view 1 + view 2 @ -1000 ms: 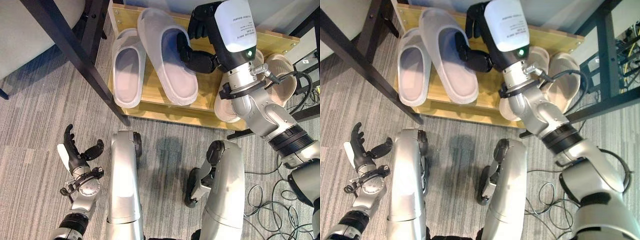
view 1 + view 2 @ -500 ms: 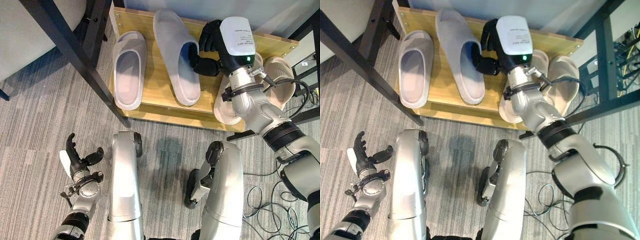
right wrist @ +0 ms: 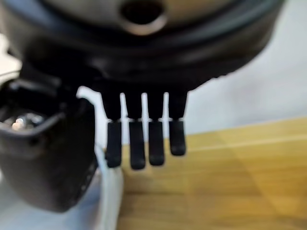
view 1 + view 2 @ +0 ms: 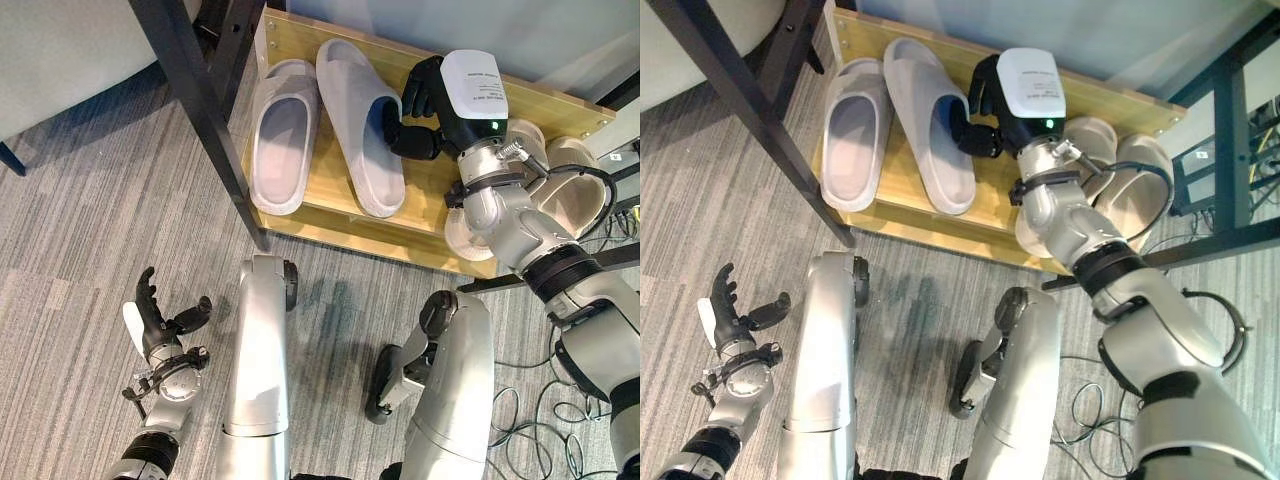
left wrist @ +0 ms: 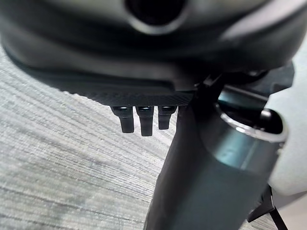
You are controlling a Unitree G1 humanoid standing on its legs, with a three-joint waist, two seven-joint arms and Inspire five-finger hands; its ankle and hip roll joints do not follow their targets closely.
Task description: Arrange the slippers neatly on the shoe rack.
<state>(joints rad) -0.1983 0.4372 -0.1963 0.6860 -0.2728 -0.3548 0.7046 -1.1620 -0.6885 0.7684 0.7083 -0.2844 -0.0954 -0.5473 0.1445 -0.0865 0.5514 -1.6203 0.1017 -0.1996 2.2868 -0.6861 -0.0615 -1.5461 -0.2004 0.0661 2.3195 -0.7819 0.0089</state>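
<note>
Here, right robot hand [image 4: 415,118] (thumb inside) on slipper [image 4: 358,125]

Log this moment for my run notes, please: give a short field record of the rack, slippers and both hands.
rack: wooden shoe rack on the carpet
grey slippers: two side by side on the rack's left part, left one, right one
beige slippers: pair on the rack's right part, partly behind the right arm
right hand: at the right grey slipper's opening, thumb inside, fingers curled at its edge
left hand: low over the carpet, open, holding nothing
</note>
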